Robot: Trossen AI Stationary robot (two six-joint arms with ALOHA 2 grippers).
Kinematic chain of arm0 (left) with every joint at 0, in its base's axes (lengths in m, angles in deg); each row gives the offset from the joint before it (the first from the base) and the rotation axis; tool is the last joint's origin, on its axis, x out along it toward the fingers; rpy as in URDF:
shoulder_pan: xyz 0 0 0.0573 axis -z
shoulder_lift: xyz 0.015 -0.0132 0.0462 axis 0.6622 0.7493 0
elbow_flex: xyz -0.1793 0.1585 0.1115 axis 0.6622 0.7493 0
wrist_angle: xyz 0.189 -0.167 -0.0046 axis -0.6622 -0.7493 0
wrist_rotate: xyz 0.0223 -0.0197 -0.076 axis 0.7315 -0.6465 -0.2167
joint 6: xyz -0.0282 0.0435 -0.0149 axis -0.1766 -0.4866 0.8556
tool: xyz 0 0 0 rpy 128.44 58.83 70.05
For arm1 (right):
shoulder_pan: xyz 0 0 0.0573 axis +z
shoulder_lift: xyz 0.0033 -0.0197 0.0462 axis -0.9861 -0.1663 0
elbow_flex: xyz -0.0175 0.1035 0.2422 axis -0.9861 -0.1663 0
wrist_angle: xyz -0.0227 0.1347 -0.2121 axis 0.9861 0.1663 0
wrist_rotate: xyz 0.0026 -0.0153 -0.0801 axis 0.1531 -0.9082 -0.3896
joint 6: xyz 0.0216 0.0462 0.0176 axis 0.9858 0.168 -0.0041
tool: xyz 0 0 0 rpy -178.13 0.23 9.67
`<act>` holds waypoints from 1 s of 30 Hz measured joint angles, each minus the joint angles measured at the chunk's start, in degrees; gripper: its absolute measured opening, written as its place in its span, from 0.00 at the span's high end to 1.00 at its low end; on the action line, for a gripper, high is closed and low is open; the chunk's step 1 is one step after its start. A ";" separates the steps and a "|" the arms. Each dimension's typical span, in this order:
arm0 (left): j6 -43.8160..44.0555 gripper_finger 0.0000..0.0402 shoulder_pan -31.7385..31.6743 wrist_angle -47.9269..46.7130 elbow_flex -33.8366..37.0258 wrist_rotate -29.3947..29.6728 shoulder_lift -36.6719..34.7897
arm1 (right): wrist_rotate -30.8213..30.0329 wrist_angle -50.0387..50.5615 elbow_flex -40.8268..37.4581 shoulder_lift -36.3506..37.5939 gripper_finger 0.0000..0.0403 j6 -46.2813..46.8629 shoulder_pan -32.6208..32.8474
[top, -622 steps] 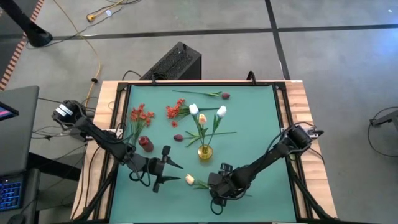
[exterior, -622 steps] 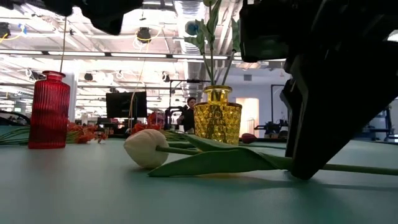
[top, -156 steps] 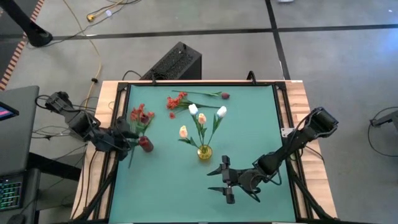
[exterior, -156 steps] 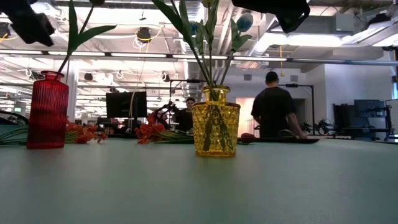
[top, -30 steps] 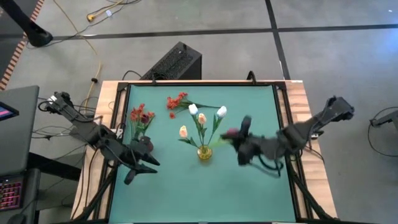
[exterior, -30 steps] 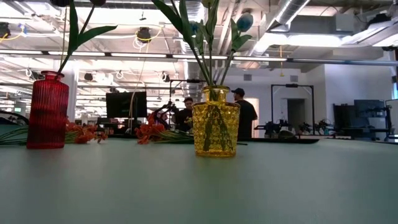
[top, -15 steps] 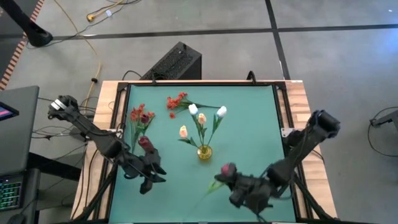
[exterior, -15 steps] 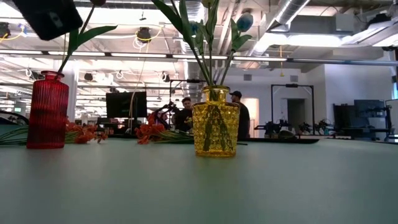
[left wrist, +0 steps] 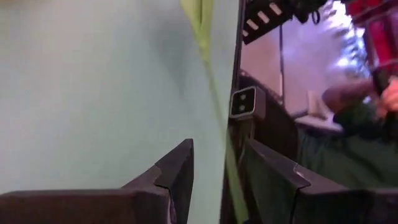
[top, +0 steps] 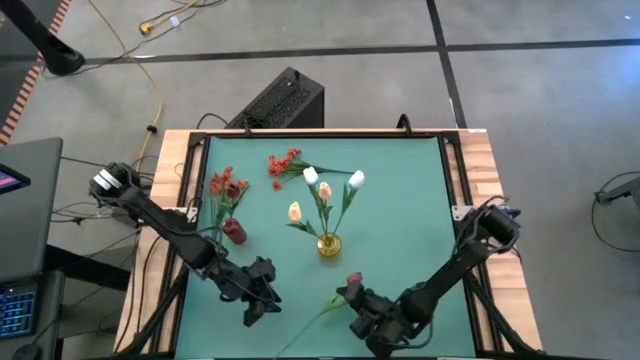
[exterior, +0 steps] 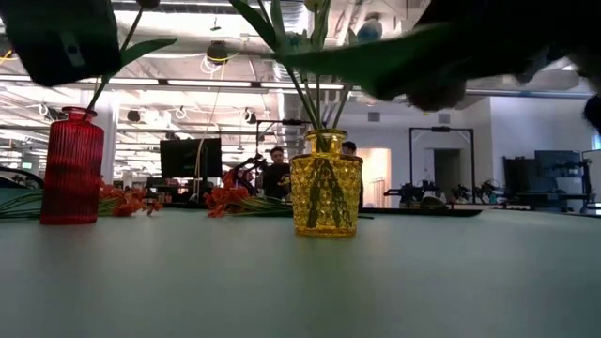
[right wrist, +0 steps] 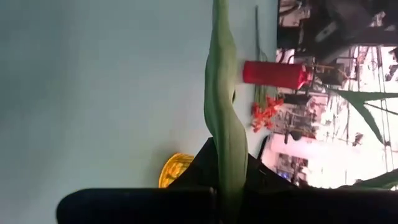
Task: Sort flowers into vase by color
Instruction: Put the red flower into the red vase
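A maroon-budded flower (top: 353, 281) with a long green stem (top: 310, 325) hangs over the table's near middle, with my right gripper (top: 358, 303) shut on it. To its left, my left gripper (top: 268, 304) is open. In the left wrist view the stem (left wrist: 214, 106) shows ahead of the gap between that gripper's fingers, and I see no touch. The red vase (top: 234, 231) holds a maroon tulip. White and peach tulips (top: 324, 186) stand in the yellow vase (top: 328, 244). My right gripper pinches the flower's stem and leaf (right wrist: 227, 180) between its two shut fingers, a little below the bud. The fingers come from the table's right side. The flower is lifted clear of the table, and its stem slants down toward the near left.
A bunch of red-orange flowers (top: 285, 163) lies on the mat at the far middle. The low view shows the red vase (exterior: 70, 169) at the left and the yellow vase (exterior: 326, 183) in the middle. People stand in the room beyond the table.
My right gripper has carried the maroon flower from right of the yellow vase toward the table's near edge, then a little left. My left gripper has gone from beside the red vase toward the near edge and right, closing in on the flower's stem.
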 joint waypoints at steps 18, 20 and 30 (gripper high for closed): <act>0.03 0.72 0.00 24.49 -0.04 -0.15 19.21 | -3.28 -5.03 0.02 -2.51 0.92 2.60 -0.12; -1.09 0.72 0.00 24.74 -0.04 0.70 19.18 | -3.25 -4.95 0.02 -2.51 0.92 3.03 -0.17; -3.29 0.72 0.00 27.80 -0.04 1.68 19.18 | -3.08 -4.70 0.02 -2.51 0.92 5.64 0.24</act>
